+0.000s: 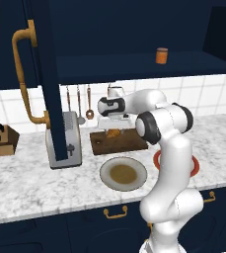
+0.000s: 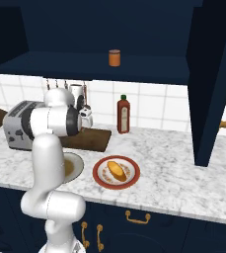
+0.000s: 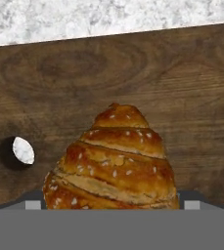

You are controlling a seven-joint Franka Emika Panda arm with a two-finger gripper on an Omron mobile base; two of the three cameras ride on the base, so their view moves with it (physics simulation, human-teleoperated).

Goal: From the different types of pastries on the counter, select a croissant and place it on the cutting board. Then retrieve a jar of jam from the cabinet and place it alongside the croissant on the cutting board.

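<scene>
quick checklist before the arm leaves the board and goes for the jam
1. Croissant lying on the cutting board: ok, the hand view shows it on the wood beside the board's hole.
2. Pincer open, jaws wide either side of the croissant: ok. Whether the pads clear the pastry: cannot tell.
3. Cabinet door swung open: ok.
4. Jar of jam upright on the cabinet shelf, nothing beside it: ok.
5. Bare board left for the jar next to the croissant: ok, there is free wood beyond it.
6. Sauce bottle standing to the right of the board, possibly near the arm's upward path: cannot tell.
</scene>
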